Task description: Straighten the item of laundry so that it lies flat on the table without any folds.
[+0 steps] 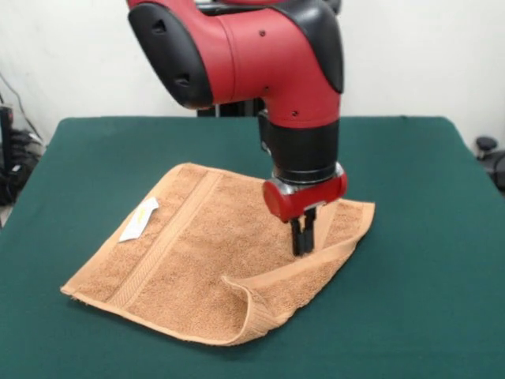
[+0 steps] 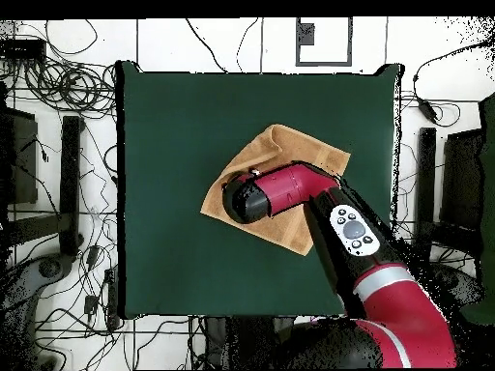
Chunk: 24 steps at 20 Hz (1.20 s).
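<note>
One fold is what I see left on the towel: its nearest corner curls up and over along the right-hand edge. It looks light, soft and limp, so I'd expect it to drape and drag, not slide stiffly. I'd pinch that curled hem and draw it outward. Behind the fold, my gripper stands with its fingers nearly together, tips at the cloth; whether they pinch any I cannot tell. Beyond, the green surface stretches well past the towel.

bare table around towel, raised fold beside hand
</note>
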Tool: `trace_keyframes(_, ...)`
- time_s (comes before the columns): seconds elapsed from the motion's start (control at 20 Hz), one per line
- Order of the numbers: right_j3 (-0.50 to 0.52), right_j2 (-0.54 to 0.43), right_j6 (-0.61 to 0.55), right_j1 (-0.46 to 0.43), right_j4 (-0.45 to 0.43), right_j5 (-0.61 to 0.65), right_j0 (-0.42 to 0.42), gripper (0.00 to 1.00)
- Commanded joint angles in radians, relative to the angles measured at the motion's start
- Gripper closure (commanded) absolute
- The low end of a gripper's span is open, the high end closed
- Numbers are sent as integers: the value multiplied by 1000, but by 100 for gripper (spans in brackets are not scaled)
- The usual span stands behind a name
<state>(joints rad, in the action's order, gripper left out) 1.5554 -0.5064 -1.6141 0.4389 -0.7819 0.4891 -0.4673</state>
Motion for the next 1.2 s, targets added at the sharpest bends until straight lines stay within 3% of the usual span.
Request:
trace_keyframes(0.05,-68,-88,120,-62,-16,20,52,100)
trace_keyframes(0.45,-133,-77,75,-116,-8,10,107,100)
trace_keyframes(0.8,-88,-68,40,-84,-18,-50,122,100)
trace_keyframes(1.2,-118,-72,37,-96,-40,-99,151,100)
